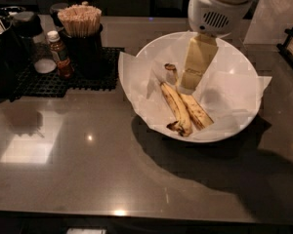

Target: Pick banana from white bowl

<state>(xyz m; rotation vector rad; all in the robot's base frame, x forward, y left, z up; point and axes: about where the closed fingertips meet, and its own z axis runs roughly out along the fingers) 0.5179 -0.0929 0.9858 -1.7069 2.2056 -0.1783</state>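
Cream plastic gripper, flat and tapering, hangs from a rounded white vented wrist housing and reaches down into the white bowl; open or closed, cannot tell. Its tip sits at the upper end of the banana, contact unclear. Banana: thick, yellow, brown-speckled, lying on the bowl floor and pointing toward the near rim. A thin curled dark-tipped stem shows just left of the gripper. Touching along the banana's left side lies a slimmer banana, blackened at its near end. Both rest on crinkled white paper, whose corners overhang the rim left and right. Bowl wide, shallow, glossy; bare paper all round the fruit, most to the right. Counter dark, polished, with lamp reflections, broad open surface in front and to the left of the bowl. Back left, right beside the bowl: black grid mat carrying a small white-capped brown sauce bottle and a black cup of wooden sticks.
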